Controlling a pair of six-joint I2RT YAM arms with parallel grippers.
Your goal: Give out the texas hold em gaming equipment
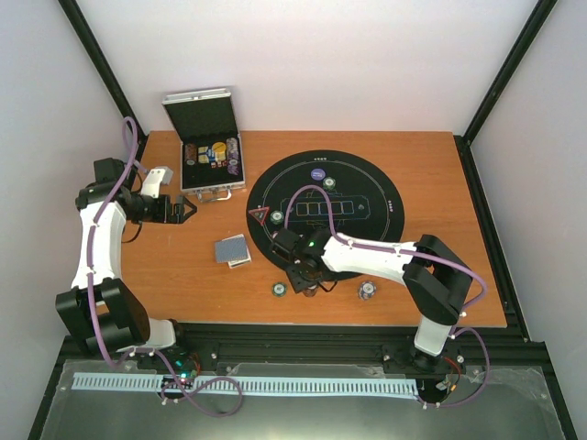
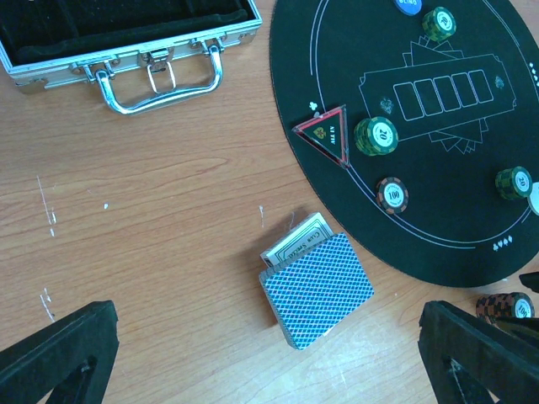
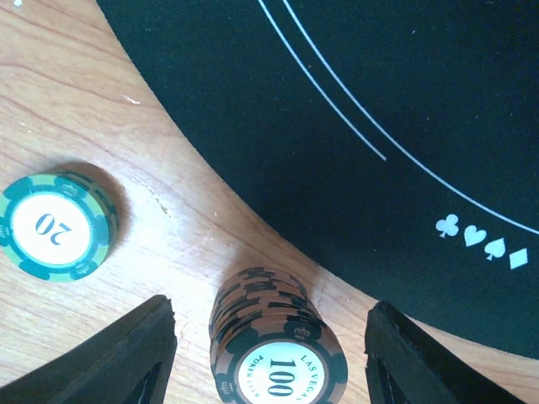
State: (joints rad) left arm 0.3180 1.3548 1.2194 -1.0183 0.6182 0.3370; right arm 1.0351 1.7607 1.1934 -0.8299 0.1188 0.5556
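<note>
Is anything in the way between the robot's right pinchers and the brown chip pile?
No, nothing visible is. The brown chip pile sits right between the open fingers of the right gripper, with a gap on each side. The green 20 chip lies outside the fingers, out of the way.

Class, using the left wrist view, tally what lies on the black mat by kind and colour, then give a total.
Green chip piles: 3
Red-brown 100 chip: 1
Blue button disc: 1
Red triangle marker: 1
Total: 6, leaving out a white sliver cropped at the right edge
</note>
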